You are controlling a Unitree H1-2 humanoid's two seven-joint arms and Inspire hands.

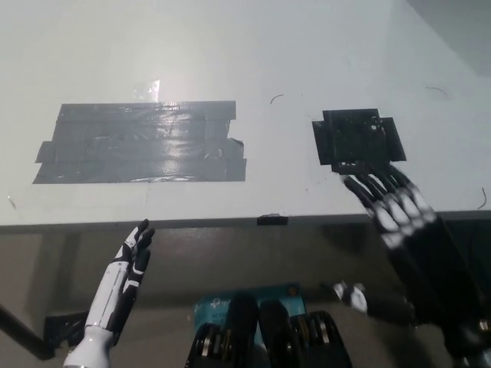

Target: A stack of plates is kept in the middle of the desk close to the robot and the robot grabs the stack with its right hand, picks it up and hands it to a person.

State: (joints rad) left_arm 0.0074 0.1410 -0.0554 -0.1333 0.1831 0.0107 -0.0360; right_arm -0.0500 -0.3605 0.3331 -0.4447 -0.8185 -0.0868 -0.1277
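No stack of plates shows anywhere in the head view. My black right hand [403, 238] hangs open at the desk's front edge on the right, fingers spread and pointing up over the desk [268, 46] rim, holding nothing. My white left hand [126, 272] rests low at the lower left, below the desk edge, fingers straight and open.
A large patch of grey tape [142, 142] lies on the left of the white desk. A smaller black tape patch [357, 136] sits on the right, just beyond my right fingertips. A small dark mark [271, 220] sits on the front edge.
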